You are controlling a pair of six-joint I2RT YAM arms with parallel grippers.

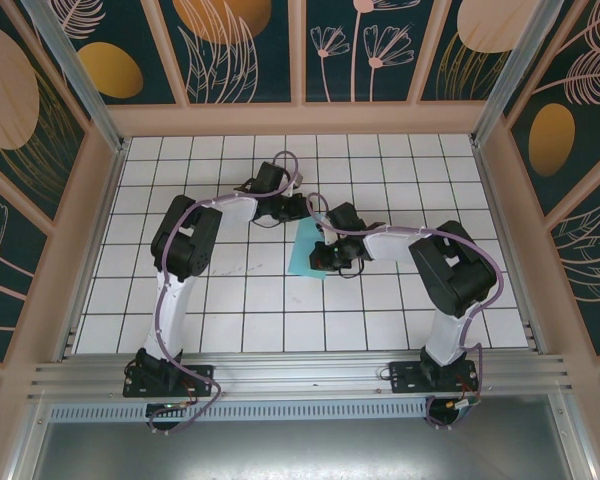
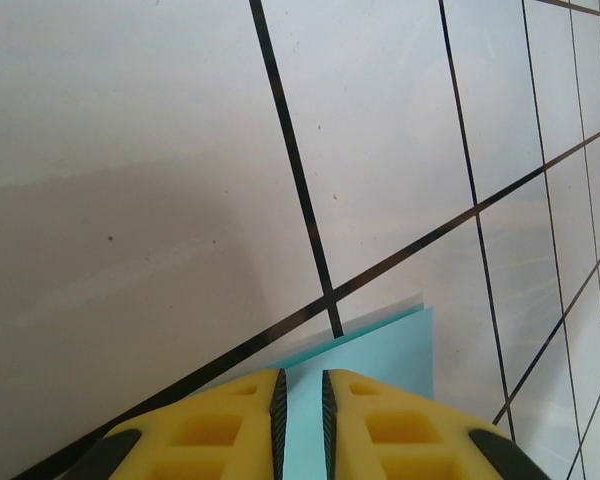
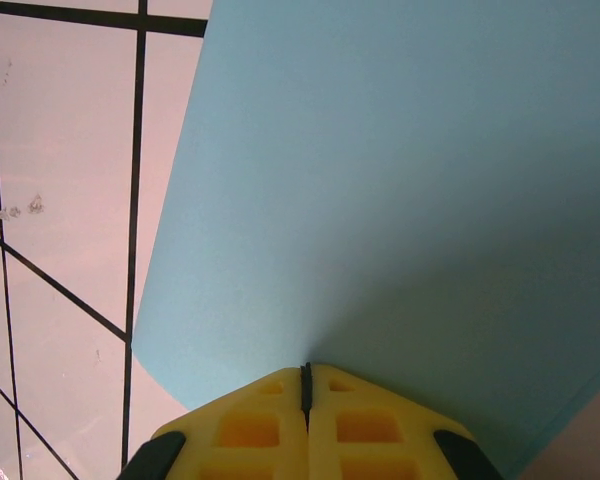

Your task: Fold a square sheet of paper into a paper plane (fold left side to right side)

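The square sheet of paper [image 1: 306, 250] is turquoise and lies mid-table as a narrow upright strip. In the left wrist view the sheet of paper [image 2: 385, 350] shows two stacked layers at its corner. My left gripper [image 1: 301, 213] sits over the sheet's far end. Its yellow fingers [image 2: 230, 425] stand a narrow gap apart at the left gripper [image 2: 301, 376], with paper visible through the gap. My right gripper [image 1: 324, 252] is at the sheet's right edge. The right gripper [image 3: 305, 369] is shut on top of the sheet, and the sheet [image 3: 380, 170] lies flat on the tiles. The paper plane is out of view.
The white grid-tile floor [image 1: 230, 300] spreads around the paper. Wooden-framed patterned walls [image 1: 300, 115] enclose the back and both sides. An aluminium rail [image 1: 300, 375] with both arm bases runs along the near edge.
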